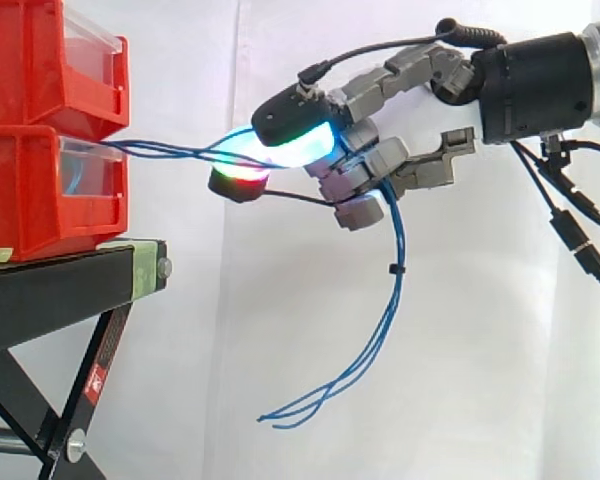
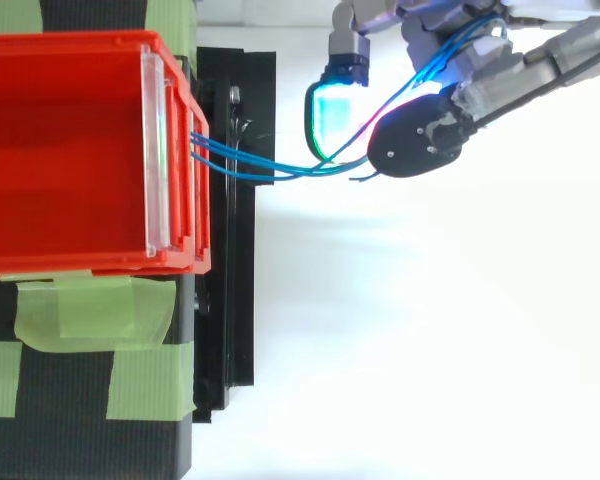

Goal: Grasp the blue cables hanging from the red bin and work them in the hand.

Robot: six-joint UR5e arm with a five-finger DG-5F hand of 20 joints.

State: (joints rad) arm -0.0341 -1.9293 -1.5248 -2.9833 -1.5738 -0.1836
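Thin blue cables [image 1: 170, 151] run out of the lower red bin [image 1: 40, 190] and stretch level to my hand [image 1: 380, 165], which is right of the bins. My fingers are curled round the cables, with glowing pads [image 1: 295, 135] pinching them from above and below. Past the hand the cables [image 1: 390, 300] droop down and their loose ends hang near the floor of the side view. From above, the cables [image 2: 270, 168] leave the front of the red bin [image 2: 70, 150] and pass under the dark fingertip [image 2: 415, 140].
Two red bins are stacked, the upper one [image 1: 50, 60] on the lower, on a black stand [image 1: 70, 290] with green tape [image 2: 90, 310] at its edges. A white curtain hangs behind. Open air lies below and right of the hand.
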